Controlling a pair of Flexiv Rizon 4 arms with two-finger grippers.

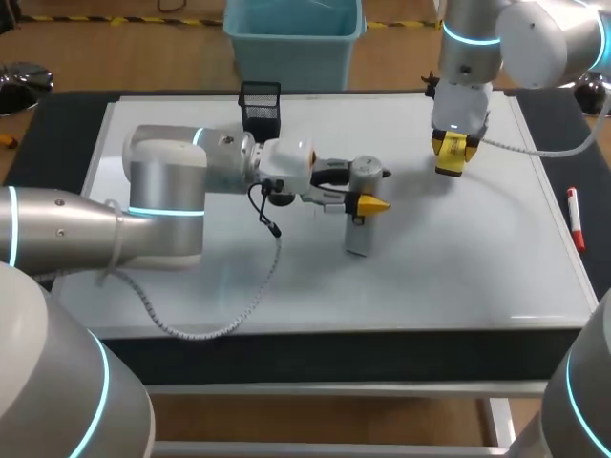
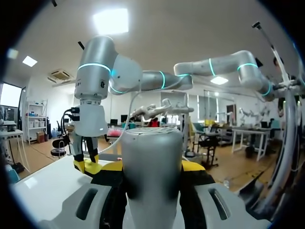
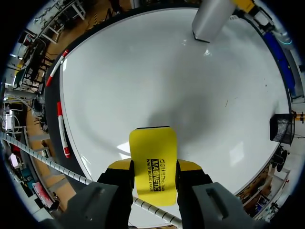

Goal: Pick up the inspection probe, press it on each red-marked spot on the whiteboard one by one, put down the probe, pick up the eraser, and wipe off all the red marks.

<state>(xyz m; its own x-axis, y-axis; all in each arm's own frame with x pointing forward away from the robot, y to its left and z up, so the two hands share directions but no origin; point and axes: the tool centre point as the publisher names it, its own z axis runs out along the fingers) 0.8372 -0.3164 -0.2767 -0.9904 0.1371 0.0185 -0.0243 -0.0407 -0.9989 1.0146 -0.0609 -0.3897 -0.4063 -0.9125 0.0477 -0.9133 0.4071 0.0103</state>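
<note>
The left end effector (image 1: 368, 202) grips the probe (image 1: 359, 234), upright at the middle of the whiteboard (image 1: 458, 248). The right end effector (image 1: 451, 151) clamps the eraser (image 3: 153, 164), long axis level, over the whiteboard's far right part. No red marks are visible there.

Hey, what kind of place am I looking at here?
Probably a robotics lab test bench: a whiteboard lies flat on the table, the left gripper holds a probe, and the right gripper holds an eraser.
</note>
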